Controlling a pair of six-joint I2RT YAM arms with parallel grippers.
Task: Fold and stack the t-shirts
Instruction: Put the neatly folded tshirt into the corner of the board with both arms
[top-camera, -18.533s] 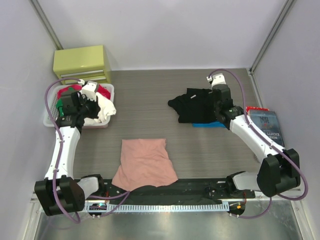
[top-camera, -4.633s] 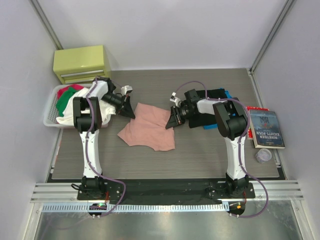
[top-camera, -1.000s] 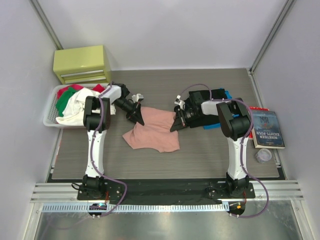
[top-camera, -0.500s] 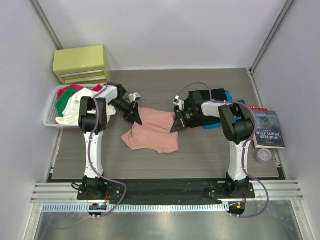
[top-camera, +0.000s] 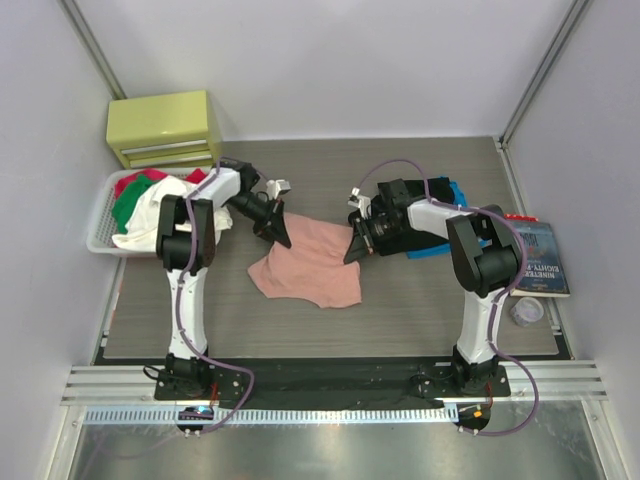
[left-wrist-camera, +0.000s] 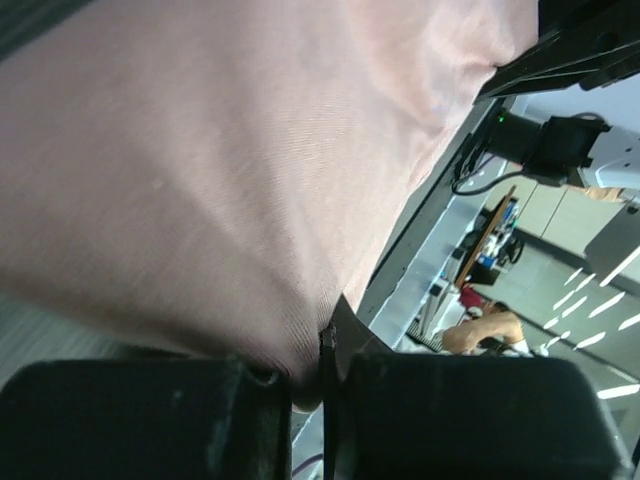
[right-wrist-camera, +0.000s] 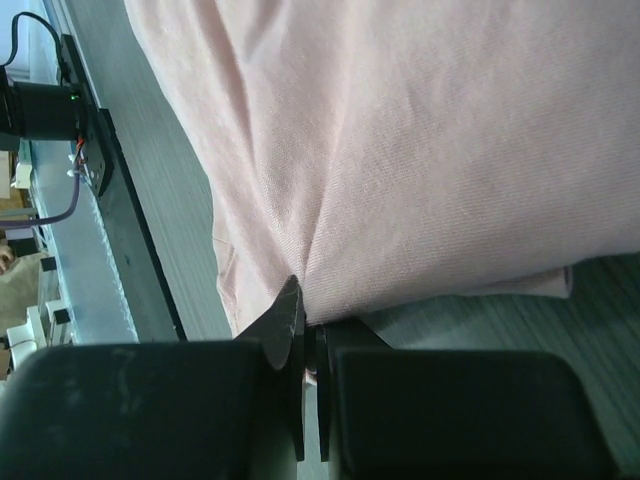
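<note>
The left gripper (top-camera: 281, 233) is pinching one far corner of the pink t-shirt (top-camera: 308, 268). The right gripper (top-camera: 352, 246) is pinching the other corner, pulling the shirt flat over the table (top-camera: 200, 300), beside the black t-shirt (top-camera: 432, 190).

In the left wrist view, the fingers (left-wrist-camera: 150, 415) are squeezing pink cloth tight.

In the right wrist view, the same is happening. I think two grips are stopping it from bunching.

Not much readable here: the only lettering is some pale lines on the dark cover of the book (top-camera: 541, 258) at the bench's (top-camera: 400, 320) right edge, which read 'Nineteen Eighty-Four'.
</note>
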